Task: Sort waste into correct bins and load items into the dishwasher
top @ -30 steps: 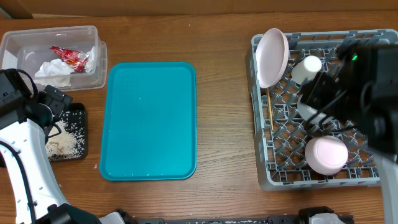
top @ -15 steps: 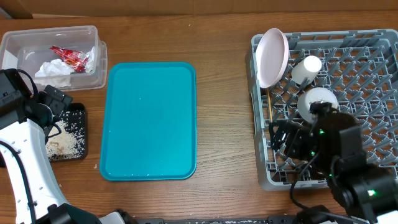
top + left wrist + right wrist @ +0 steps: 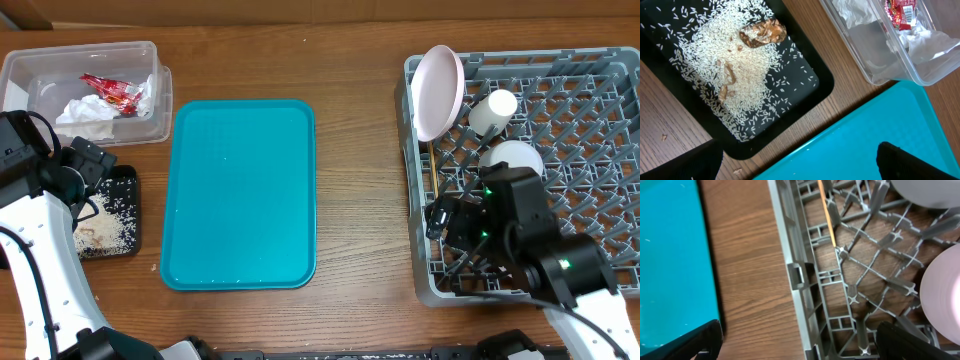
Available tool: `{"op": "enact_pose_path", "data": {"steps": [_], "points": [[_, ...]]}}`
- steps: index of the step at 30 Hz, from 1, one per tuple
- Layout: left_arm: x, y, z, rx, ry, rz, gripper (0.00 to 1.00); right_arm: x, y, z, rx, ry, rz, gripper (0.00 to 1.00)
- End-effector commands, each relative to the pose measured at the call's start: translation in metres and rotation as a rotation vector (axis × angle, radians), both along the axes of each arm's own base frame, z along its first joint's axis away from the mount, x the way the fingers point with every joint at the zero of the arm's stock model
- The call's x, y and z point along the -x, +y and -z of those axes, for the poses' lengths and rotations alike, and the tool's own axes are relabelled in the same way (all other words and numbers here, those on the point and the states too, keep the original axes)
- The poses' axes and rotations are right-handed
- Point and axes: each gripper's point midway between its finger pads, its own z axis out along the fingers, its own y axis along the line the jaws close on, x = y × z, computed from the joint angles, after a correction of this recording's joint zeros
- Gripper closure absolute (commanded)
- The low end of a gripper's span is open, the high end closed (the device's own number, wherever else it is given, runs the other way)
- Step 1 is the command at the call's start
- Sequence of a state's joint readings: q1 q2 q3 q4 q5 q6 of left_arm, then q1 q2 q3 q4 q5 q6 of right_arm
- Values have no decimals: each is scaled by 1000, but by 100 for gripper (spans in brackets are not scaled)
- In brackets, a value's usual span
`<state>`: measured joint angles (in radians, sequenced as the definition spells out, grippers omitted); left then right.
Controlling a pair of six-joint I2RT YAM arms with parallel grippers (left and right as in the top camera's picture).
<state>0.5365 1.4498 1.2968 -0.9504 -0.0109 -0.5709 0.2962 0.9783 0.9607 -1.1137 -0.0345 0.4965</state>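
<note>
The clear tub [image 3: 40, 70] at the back left holds the red wrapper [image 3: 110, 92] and white napkin [image 3: 85, 112]. Rice scraps [image 3: 740, 75] with brownish bits lie in the black tray [image 3: 128, 180]. My left gripper [image 3: 795, 170] hangs open and empty beside the black tray [image 3: 810, 95]. In the grey dish rack [image 3: 420, 200] stand the pink plate [image 3: 438, 92], white cup [image 3: 493, 110] and pale bowl [image 3: 515, 157]. The chopstick [image 3: 827, 212] lies by its left wall. My right gripper [image 3: 800, 347] is open above that wall [image 3: 790, 245], with the pink saucer [image 3: 945, 300] to its right.
The teal serving tray [image 3: 240, 195] lies bare in the middle of the wooden table, between the black tray and the rack. The right arm [image 3: 530, 250] covers the rack's front left part. The left arm [image 3: 40, 230] runs along the table's left edge.
The right arm has swung from the rack's right side to its front left corner and now covers the saucer in the overhead view. The left arm has not moved.
</note>
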Motion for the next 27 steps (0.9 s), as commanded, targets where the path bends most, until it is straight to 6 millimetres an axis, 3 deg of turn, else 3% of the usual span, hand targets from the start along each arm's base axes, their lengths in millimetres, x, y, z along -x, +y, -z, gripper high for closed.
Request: {"op": "enact_pose_path", "data": {"steps": [1,6,11,14,21,27], "points": [[-2,0,-2,3,-10,-6,0,-4,-2,9,43,25,-14,0],[-2,0,-2,3,-10,-6,0,-11,1,18,49,40,-19,0],[-2,0,-2,3,-10,-6,0,-31,14,10,-13,-136,-78,0],[-2,0,-2,3,-10,-6,0,-30,22,11,-51,-237,-146,0],[-2,0,-2,3,-10,-6,0,-22,18,22,-110,-492,-165,0],[-2,0,-2,3,-10,-6,0,-20,16,14,-130,-743,-220,0]]}}
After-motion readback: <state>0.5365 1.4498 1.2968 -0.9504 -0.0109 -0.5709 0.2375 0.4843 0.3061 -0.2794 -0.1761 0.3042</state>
